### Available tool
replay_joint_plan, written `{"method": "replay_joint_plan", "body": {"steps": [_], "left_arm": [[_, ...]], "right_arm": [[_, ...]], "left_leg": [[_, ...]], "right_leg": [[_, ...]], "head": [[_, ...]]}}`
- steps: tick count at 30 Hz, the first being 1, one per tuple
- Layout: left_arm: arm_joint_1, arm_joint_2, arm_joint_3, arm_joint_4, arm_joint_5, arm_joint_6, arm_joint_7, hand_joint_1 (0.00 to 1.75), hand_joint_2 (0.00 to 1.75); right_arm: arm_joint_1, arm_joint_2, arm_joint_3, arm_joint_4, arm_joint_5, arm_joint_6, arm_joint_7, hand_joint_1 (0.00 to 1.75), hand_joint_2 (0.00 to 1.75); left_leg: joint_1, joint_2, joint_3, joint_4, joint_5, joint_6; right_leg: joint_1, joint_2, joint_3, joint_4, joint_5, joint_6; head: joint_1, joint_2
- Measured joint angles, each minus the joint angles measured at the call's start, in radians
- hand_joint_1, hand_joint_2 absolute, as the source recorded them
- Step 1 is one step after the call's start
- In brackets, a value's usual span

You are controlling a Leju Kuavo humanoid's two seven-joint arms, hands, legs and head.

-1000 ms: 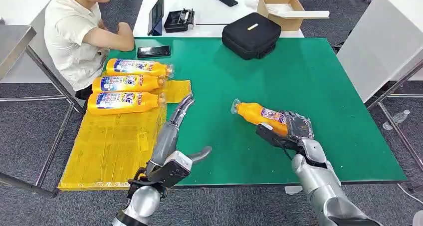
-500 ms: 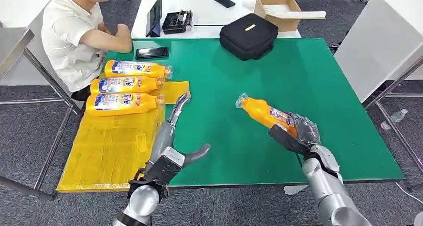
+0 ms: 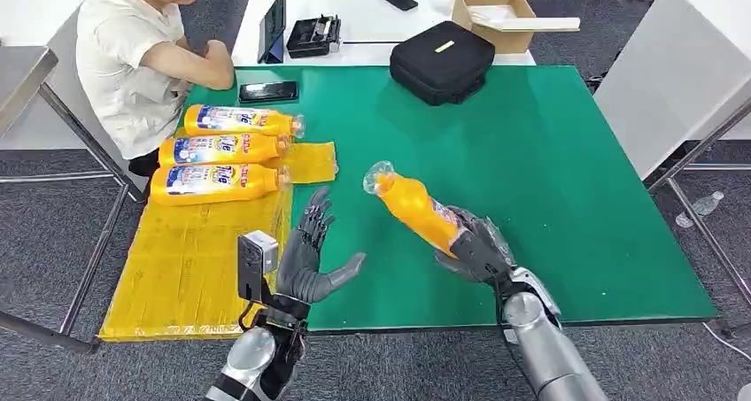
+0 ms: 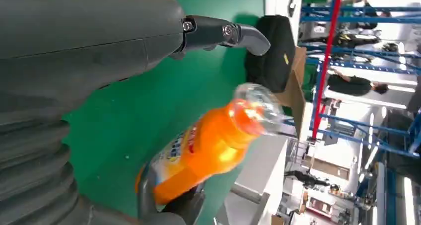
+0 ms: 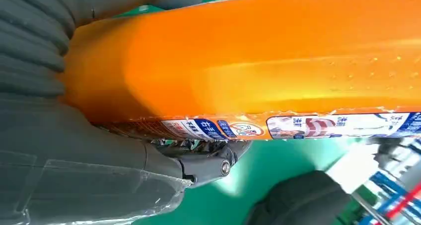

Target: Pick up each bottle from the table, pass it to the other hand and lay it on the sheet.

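My right hand (image 3: 476,250) grips an orange bottle (image 3: 414,210) by its base, holding it tilted above the green table (image 3: 549,153), clear cap pointing up and to the left. The right wrist view shows that bottle (image 5: 258,61) close up against the hand. My left hand (image 3: 308,252) is raised with fingers spread and palm turned toward the bottle, a short gap away. From the left wrist, the bottle (image 4: 208,145) appears beyond the thumb (image 4: 218,34). Three more orange bottles (image 3: 221,148) lie side by side on the yellow sheet (image 3: 195,259) at the table's left.
A person (image 3: 133,56) sits at the table's far left corner, arm resting by a phone (image 3: 268,91). A black bag (image 3: 441,61) lies at the far edge. Behind stands a white table with a cardboard box (image 3: 501,8) and a tablet (image 3: 276,26).
My right hand has lifted the bottle off the table and carried it left, tilting it more upright. My left hand has turned, opening its palm toward the bottle.
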Motion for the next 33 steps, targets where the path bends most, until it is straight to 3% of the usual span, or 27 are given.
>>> {"method": "replay_joint_plan", "body": {"steps": [12, 13, 33], "left_arm": [[-0.001, -0.001, 0.000, 0.014, -0.080, 0.021, -0.003, 0.00, 0.00], [-0.001, -0.001, 0.000, 0.014, -0.080, 0.021, -0.003, 0.00, 1.75], [-0.027, -0.003, -0.013, 0.024, 0.034, 0.038, -0.005, 0.00, 1.75]], "right_arm": [[-0.002, 0.109, 0.070, -0.086, -0.032, -0.021, 0.026, 1.75, 1.75], [-0.002, 0.111, 0.072, -0.088, -0.033, -0.021, 0.026, 1.75, 1.75], [-0.053, 0.183, 0.199, -0.101, -0.059, -0.008, -0.021, 1.75, 1.75]], "left_leg": [[0.000, 0.000, -0.005, 0.000, 0.000, 0.000], [0.000, -0.001, -0.005, 0.000, 0.000, 0.000], [0.000, -0.001, -0.006, 0.000, 0.000, 0.000]], "right_leg": [[0.000, 0.000, -0.005, 0.000, 0.000, 0.000], [0.000, 0.000, -0.005, 0.000, 0.000, 0.000], [0.000, 0.000, -0.006, 0.000, 0.000, 0.000]], "head": [[0.000, 0.000], [0.000, 0.000], [0.000, 0.000]]}}
